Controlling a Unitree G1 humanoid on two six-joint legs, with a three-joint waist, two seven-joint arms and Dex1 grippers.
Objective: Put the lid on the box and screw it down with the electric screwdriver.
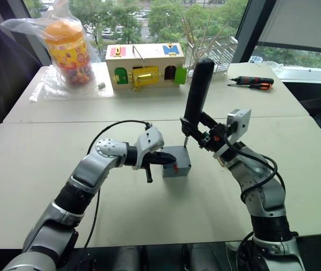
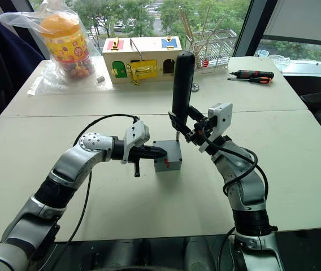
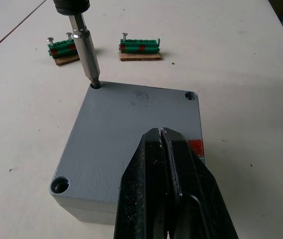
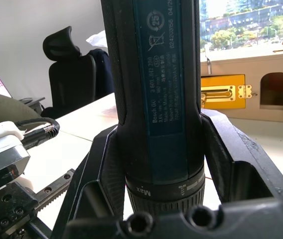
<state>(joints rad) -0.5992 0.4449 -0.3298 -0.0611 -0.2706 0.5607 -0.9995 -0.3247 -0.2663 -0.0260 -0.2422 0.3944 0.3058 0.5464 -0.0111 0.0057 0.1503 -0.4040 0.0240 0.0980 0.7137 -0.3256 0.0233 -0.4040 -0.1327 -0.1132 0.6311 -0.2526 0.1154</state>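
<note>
The grey box (image 1: 177, 168) stands at the table's centre with the flat grey lid (image 3: 126, 124) lying on top of it; a red mark (image 3: 195, 146) shows on one side. My left gripper (image 1: 164, 158) is shut, its black fingers (image 3: 151, 164) pressed together and resting over the lid's near edge. My right gripper (image 1: 196, 126) is shut on the black electric screwdriver (image 1: 198, 90), which it holds upright. The screwdriver's metal bit (image 3: 86, 50) sits in the lid's far corner hole. Two other corner holes of the lid look unfilled.
Two green screw holders (image 3: 139, 47) on cardboard lie to the right of the box. At the back of the table are a wooden box with coloured doors (image 1: 145, 65), a bagged yellow jar (image 1: 67, 51), a wire rack (image 1: 211, 51) and hand screwdrivers (image 1: 252, 82).
</note>
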